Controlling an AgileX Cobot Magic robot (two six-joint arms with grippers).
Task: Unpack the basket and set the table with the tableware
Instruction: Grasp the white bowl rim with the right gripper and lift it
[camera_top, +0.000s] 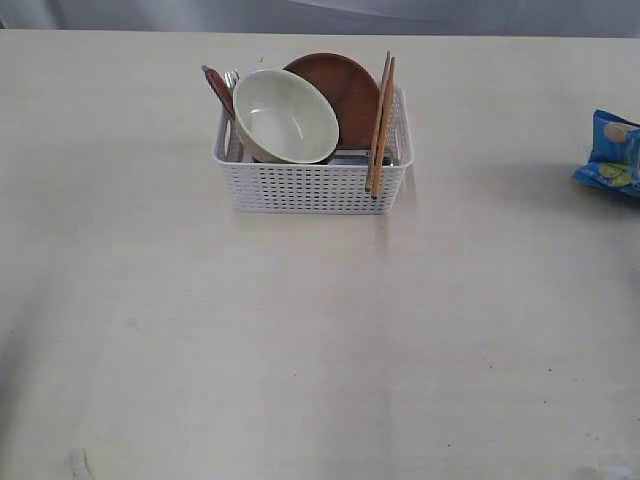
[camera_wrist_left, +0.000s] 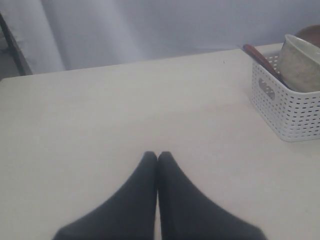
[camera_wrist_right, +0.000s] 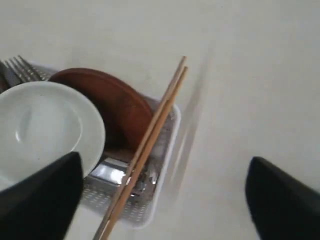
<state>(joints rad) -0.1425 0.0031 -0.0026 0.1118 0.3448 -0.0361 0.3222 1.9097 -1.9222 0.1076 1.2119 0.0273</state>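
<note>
The white lattice basket (camera_top: 312, 185) stands on the cream table (camera_top: 300, 350). In it lean a pale bowl (camera_top: 285, 115), a brown plate (camera_top: 345, 95), two wooden chopsticks (camera_top: 381, 125), a reddish wooden spoon (camera_top: 218, 90) and a fork (camera_top: 231, 80). Neither gripper shows in the exterior view. My right gripper (camera_wrist_right: 164, 165) hovers open above the basket's chopstick end, with the chopsticks (camera_wrist_right: 150, 145), plate (camera_wrist_right: 115, 105), bowl (camera_wrist_right: 40, 130) and a shiny steel piece (camera_wrist_right: 112, 172) below it. My left gripper (camera_wrist_left: 157, 156) is shut and empty over bare table, apart from the basket (camera_wrist_left: 290, 110).
A blue chip bag (camera_top: 612, 152) lies at the table's right edge. A grey curtain (camera_wrist_left: 150, 25) hangs beyond the far table edge. Wide bare tabletop stretches in front of and to both sides of the basket.
</note>
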